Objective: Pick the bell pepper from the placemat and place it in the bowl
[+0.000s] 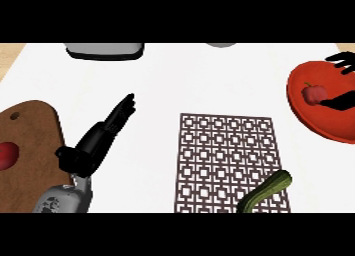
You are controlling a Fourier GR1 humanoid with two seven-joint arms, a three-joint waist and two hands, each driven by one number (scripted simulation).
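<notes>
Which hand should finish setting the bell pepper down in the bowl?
The right hand: it is over the red bowl at the view's right, its fingers beside the bell pepper inside. The left hand lies open near the cutting board, far off.

pepper (314, 93) in bowl (313, 120), right of placemat (226, 160)

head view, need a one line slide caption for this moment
Right hand open above the red bowl with the bell pepper inside; left hand open beside the placemat.

White counter (172, 80), wooden edge beyond
</notes>
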